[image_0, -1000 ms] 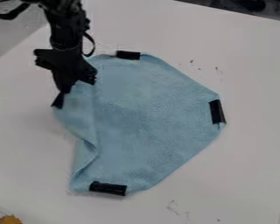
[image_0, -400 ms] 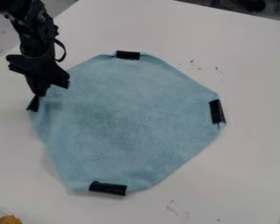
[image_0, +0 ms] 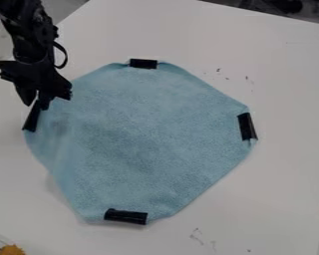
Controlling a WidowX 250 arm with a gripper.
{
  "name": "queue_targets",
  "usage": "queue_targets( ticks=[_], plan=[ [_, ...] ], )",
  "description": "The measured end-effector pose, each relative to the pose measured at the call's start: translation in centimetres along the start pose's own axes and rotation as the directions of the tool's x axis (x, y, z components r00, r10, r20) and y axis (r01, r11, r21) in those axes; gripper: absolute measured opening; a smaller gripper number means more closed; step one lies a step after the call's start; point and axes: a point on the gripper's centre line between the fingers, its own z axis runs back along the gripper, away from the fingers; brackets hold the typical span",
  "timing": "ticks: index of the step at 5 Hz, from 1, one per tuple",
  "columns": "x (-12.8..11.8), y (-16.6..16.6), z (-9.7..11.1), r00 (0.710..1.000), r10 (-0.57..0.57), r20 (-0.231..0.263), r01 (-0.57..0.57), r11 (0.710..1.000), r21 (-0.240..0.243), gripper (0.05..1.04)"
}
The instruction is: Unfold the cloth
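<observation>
The gripper (image_0: pixel 41 103) is at the left of the camera view, open at the left corner of the light blue cloth (image_0: pixel 139 139). A black strip (image_0: pixel 32 117) at that corner hangs just below the gripper. The cloth is spread broadly over the table, its left side pulled smooth with no flap folded over. Its other corners carry a black strip at the top (image_0: pixel 143 63), one at the right (image_0: pixel 247 126) and one at the bottom (image_0: pixel 126 216).
White table (image_0: pixel 282 184) surrounds the cloth, with small dark marks at the upper right and lower right. An orange object (image_0: pixel 12 249) lies at the bottom left corner. The table's back edge runs along the top right.
With the cloth's corner in it, my gripper has moved left, drawing the folded left flap outward until flat. Most recently, the top and bottom strips shifted slightly.
</observation>
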Motion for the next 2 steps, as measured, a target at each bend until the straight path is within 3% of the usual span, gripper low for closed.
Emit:
queue_targets(
  ticks=[1, 2],
  plan=[
    [0.36, -0.79, 1.73, 1.0, -0.002, 0.014, 0.002, 1.0, 0.018, 0.799],
    [0.76, 0.13, 1.88, 1.0, -0.004, 0.027, 0.004, 1.0, -0.003, 1.005]
  ],
)
